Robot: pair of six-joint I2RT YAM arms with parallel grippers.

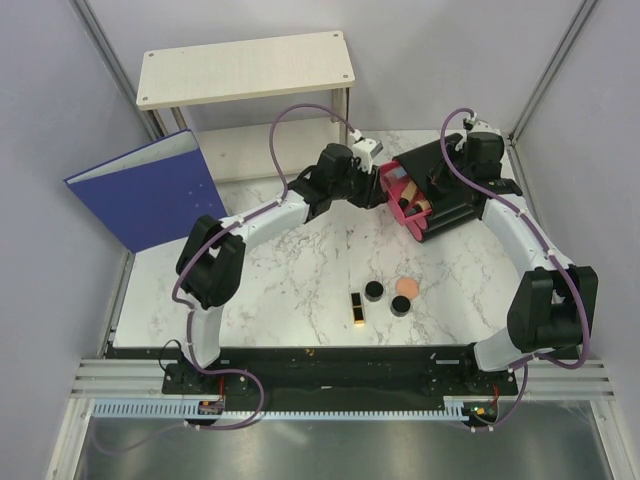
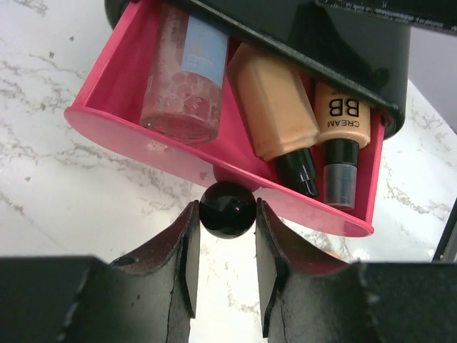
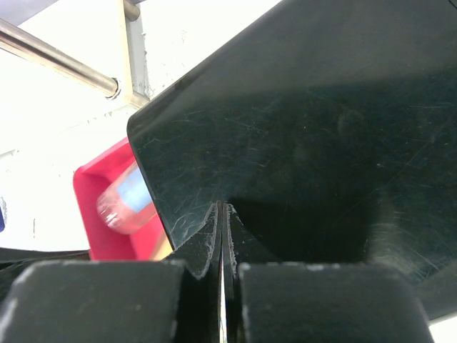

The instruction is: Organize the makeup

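Note:
My left gripper [image 2: 226,218] is shut on the round black knob [image 2: 227,204] of a pink drawer [image 2: 121,125] pulled out of the black organizer box [image 1: 462,190]. In the drawer lie two peach tubes with dark caps [image 2: 275,111] [image 2: 341,132] and a clear pinkish bottle [image 2: 182,75]. My right gripper [image 3: 223,211] is shut, fingertips pressed against the organizer's glossy black top [image 3: 321,128]. On the table in the top view lie a black-and-gold lipstick [image 1: 357,309], two round black jars [image 1: 374,291] [image 1: 401,306] and a peach puff [image 1: 407,287].
A blue binder [image 1: 150,188] leans at the back left. A light wooden shelf [image 1: 245,68] stands behind the arms. The marble tabletop [image 1: 290,270] ends at a black rail near the arm bases.

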